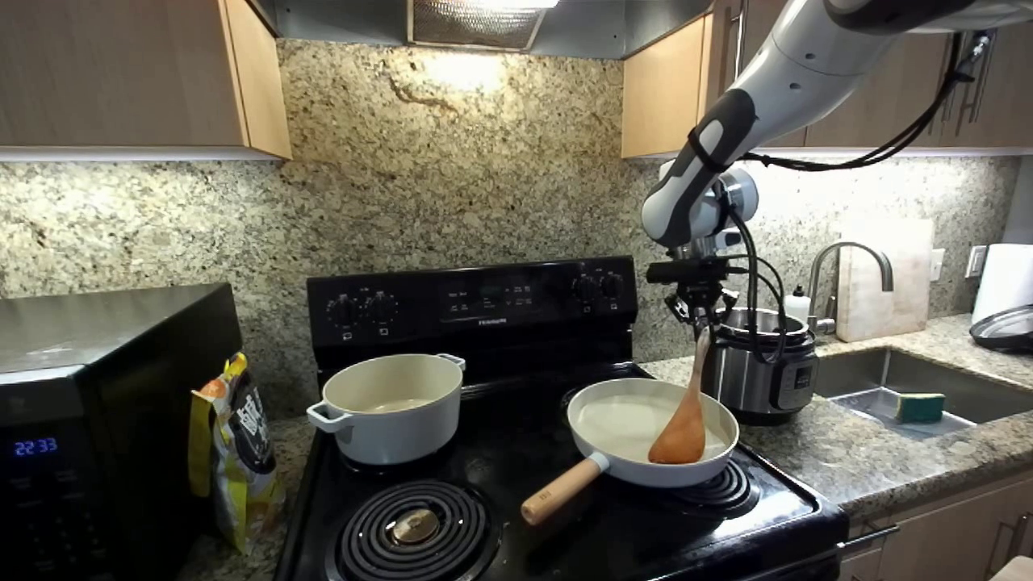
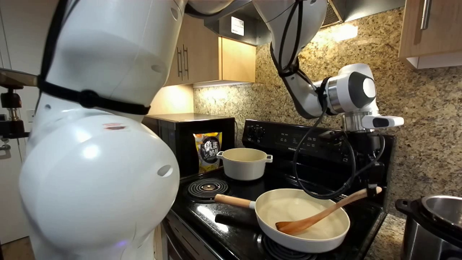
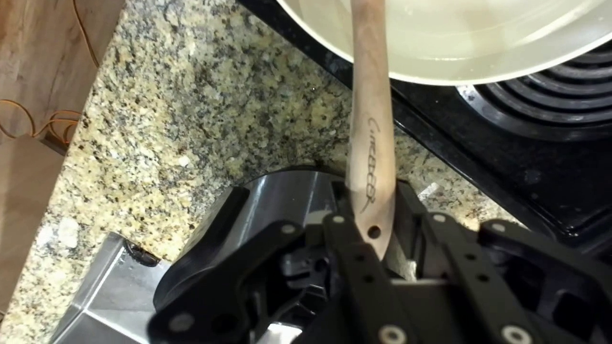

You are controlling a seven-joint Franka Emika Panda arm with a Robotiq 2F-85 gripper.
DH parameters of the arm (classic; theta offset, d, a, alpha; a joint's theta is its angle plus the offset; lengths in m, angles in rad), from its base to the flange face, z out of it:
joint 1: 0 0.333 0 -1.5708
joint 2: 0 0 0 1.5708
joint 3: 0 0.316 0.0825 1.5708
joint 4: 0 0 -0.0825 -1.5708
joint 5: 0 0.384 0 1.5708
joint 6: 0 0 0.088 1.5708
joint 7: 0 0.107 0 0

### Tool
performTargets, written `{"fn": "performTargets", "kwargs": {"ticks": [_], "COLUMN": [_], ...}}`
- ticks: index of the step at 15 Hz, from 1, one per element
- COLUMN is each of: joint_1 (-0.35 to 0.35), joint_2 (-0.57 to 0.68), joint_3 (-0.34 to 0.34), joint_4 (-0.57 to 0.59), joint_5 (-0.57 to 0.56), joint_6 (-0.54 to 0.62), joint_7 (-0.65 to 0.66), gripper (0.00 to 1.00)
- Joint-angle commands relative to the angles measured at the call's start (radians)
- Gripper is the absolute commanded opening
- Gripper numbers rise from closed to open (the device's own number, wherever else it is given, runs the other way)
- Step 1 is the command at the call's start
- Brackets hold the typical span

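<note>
So my end effector (image 3: pixel 374 200) is clamped across the handle (image 3: pixel 370 110) of a wooden spatula (image 1: pixel 690 407), right by the lettering (image 3: pixel 371 165) and the hole (image 3: pixel 374 232) near its tip. The blade (image 2: pixel 294 225) is down inside the cream frying pan (image 2: pixel 288 206), which sits on the stove (image 1: pixel 516 428); can't tell from here if it's pressing on the bottom. I'd guess this spatula's light and stiff, so no stress about crushing it, but smooth-looking wood could pivot or slide in the grip if the blade catches. The wide bit near the end looks like a decent spot to hold. Downside's the long lever, so personally I'd go a little lower on the handle, where twisting should be easier to resist. Also, there's a steel pressure cooker (image 1: pixel 742 379) on the table (image 1: pixel 815 452) just beside the stove.
</note>
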Motion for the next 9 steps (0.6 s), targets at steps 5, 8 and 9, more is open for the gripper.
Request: {"fn": "performTargets", "kwargs": {"ticks": [5,8,9], "joint_1": [0.019,0.015,0.015], "joint_2": [0.007,0.006,0.008], "joint_3": [0.01,0.024,0.027], "joint_4": [0.048,0.041,0.038], "joint_5": [0.003,0.054,0.071], "joint_6": [0.035,0.108,0.134], "joint_7": [0.039,0.072,0.085], "gripper": [0.11,0.11,0.11]}}
